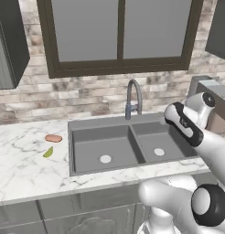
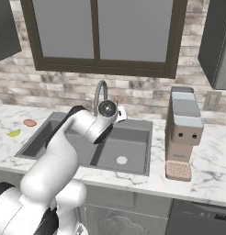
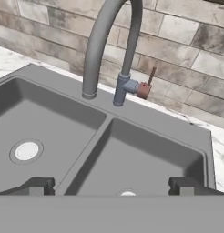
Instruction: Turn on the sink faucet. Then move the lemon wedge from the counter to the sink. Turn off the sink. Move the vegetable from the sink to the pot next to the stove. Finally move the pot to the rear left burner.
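The sink faucet (image 3: pixel 96 50) arches up from the back rim of the dark grey double sink (image 3: pixel 150 119), with a small red-brown lever (image 3: pixel 144 89) at its base. No water shows under the spout. My gripper (image 3: pixel 111 186) is open with nothing between its fingertips (image 3: pixel 38 185). It hovers over the basins, facing the faucet a short way off. The faucet (image 1: pixel 134 98) stands behind the sink (image 1: pixel 100 122) in the left base view. The yellow-green lemon wedge (image 1: pixel 48 152) (image 2: pixel 14 133) lies on the white marble counter (image 1: pixel 23 169), left of the sink. The pot and stove are out of view.
A flat orange-brown oval (image 1: pixel 53 138) (image 2: pixel 30 122) lies just behind the wedge. A tall grey-and-tan coffee machine (image 2: pixel 183 133) stands on the counter right of the sink. A brick wall and a dark-framed window (image 2: pixel 98 41) rise behind the faucet.
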Controlling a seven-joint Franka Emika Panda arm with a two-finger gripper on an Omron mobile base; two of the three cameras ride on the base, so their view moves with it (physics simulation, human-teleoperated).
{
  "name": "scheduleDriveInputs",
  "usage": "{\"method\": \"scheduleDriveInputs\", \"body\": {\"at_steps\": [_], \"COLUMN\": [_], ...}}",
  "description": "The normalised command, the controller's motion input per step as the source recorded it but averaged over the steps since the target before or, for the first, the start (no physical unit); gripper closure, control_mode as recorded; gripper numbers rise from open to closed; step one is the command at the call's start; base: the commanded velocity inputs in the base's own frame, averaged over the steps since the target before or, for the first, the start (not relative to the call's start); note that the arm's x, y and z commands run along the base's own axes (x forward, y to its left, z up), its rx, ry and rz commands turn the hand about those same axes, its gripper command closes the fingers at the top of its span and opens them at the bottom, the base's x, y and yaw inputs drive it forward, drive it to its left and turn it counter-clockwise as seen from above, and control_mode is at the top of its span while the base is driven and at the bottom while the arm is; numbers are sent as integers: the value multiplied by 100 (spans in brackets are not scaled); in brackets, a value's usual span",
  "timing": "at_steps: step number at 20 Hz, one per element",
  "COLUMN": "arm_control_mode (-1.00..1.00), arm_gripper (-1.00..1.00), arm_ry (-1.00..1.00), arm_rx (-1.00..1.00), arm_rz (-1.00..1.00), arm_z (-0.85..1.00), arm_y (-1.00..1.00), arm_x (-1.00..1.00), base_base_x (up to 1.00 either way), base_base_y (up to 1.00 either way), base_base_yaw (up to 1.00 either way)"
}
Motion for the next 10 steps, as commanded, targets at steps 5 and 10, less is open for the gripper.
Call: {"method": "scheduleDriveInputs", "body": {"at_steps": [5, 10], "arm_control_mode": [-100, -100], "arm_gripper": [-100, -100], "arm_ry": [-3, -8], "arm_rx": [1, 0], "arm_rz": [4, 4], "arm_z": [-3, 0], "arm_y": [-16, -1], "arm_x": [27, 16], "base_base_x": [0, 0], "base_base_y": [0, 0], "base_base_yaw": [0, 0]}}
